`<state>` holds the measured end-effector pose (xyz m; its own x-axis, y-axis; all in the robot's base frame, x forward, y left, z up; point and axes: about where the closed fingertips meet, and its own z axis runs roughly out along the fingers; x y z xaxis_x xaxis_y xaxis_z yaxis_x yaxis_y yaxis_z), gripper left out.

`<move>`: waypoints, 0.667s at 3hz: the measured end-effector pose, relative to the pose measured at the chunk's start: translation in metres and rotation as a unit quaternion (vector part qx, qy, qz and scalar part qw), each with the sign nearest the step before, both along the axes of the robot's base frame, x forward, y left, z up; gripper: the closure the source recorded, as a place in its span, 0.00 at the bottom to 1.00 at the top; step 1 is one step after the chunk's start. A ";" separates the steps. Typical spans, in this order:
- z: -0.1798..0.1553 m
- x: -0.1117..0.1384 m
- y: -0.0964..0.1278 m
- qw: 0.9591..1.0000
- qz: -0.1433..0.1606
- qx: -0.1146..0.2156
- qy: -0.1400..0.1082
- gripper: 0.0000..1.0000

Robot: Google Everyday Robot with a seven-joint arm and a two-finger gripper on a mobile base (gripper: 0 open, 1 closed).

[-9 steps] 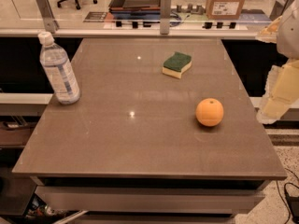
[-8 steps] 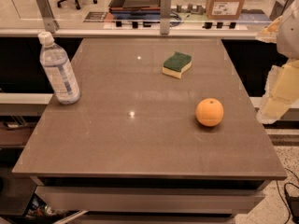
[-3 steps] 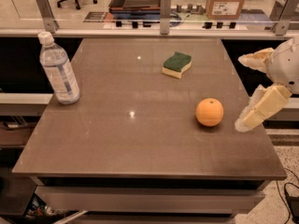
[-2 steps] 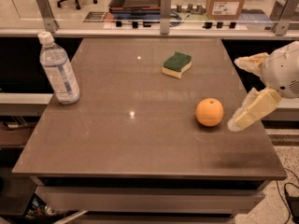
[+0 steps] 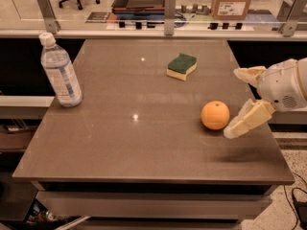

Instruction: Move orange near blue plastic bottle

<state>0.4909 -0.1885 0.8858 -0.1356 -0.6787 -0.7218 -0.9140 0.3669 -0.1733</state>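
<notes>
Table (image 5: 120, 147): flat, brown, carries every item. My claw (image 5: 232, 103): at the table's right side, fingers spread apart, holding nothing; the lower finger is just beside the orange. Bottle (image 5: 60, 73): upright at the left edge, well apart from the orange. Sponge (image 5: 182, 66): toward the back, not concerned. Orange (image 5: 215, 115): resting right of centre. Judged light, firm, smooth and round, so liable to roll or slip. Recommended hold: squarely across its widest middle, with moderate squeeze.
</notes>
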 end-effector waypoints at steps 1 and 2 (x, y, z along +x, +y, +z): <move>-0.015 0.005 0.003 1.000 -0.001 0.021 0.000 0.00; -0.027 0.008 0.007 0.999 0.001 0.038 0.003 0.00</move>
<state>0.4991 -0.1812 0.8588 -0.1396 -0.6222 -0.7704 -0.9157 0.3773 -0.1388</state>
